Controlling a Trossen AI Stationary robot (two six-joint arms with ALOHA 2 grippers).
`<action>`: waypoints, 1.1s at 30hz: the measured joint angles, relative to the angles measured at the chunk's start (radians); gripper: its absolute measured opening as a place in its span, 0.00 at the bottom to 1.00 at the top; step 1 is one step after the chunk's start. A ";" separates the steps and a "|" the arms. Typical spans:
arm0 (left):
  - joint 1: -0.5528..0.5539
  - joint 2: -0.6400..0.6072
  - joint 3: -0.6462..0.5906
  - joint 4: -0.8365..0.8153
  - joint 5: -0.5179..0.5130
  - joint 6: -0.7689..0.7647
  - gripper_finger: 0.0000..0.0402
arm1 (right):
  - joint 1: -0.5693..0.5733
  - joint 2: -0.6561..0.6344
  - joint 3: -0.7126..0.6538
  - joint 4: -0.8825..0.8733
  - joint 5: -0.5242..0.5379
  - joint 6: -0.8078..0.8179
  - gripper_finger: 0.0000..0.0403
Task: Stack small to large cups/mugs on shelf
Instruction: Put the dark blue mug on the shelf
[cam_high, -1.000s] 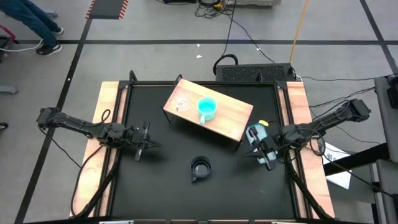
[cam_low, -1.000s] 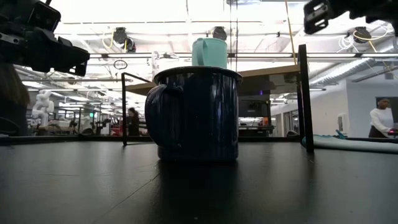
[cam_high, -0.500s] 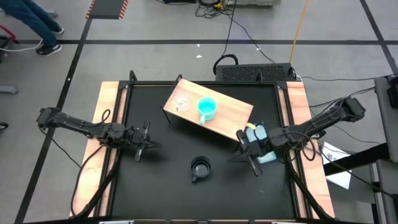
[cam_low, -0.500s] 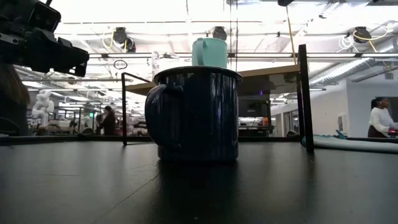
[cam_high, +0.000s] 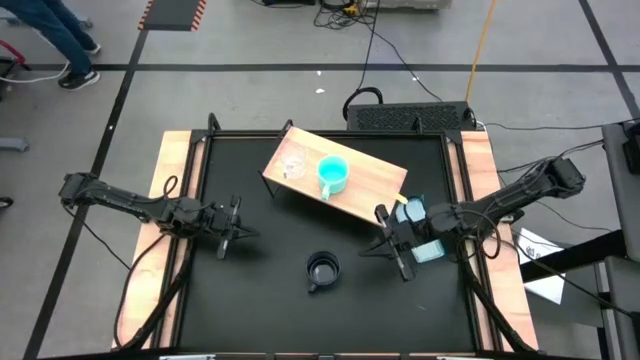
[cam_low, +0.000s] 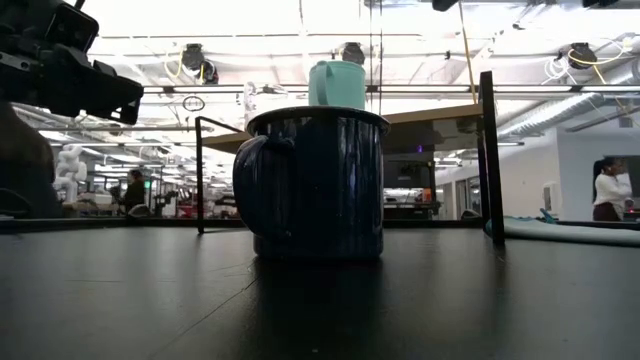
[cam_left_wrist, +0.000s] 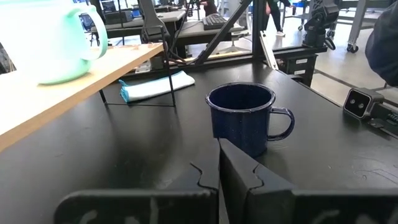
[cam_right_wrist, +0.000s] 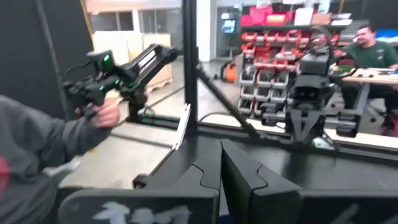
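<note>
The wooden shelf (cam_high: 335, 180) stands on dark legs at the table's far middle. On its board stand a small clear cup (cam_high: 293, 166) and a turquoise mug (cam_high: 332, 175). The dark mug (cam_high: 322, 270) stands upright on the black tabletop nearer the front, its handle toward the near edge. My left gripper (cam_high: 250, 233) is shut and empty at the table's left, pointing at the dark mug (cam_left_wrist: 244, 118). My right gripper (cam_high: 368, 248) is shut and empty, held above the table right of the dark mug, by the shelf's right end.
A flat light-blue item (cam_high: 422, 232) lies on the table under my right arm. In the right wrist view a person's hand (cam_right_wrist: 106, 112) holds a device beyond the table's left side. People show in the room behind. The shelf's dark legs (cam_low: 488, 155) stand behind the dark mug.
My right gripper has moved toward the table's left, closer to the dark mug, and has risen, leaving the low view at its top. It has stayed shut. My left gripper and the cups have kept still.
</note>
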 joint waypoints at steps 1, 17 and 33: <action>0.000 0.000 0.000 0.000 0.000 0.000 0.02 | -0.008 0.012 0.001 0.011 0.000 0.009 0.00; 0.000 0.000 0.001 -0.021 -0.005 -0.010 0.02 | -0.030 0.152 0.245 -0.380 -0.057 -0.071 0.00; 0.000 0.000 0.001 -0.072 -0.005 -0.013 0.02 | -0.013 0.390 0.638 -0.913 -0.070 -0.219 0.00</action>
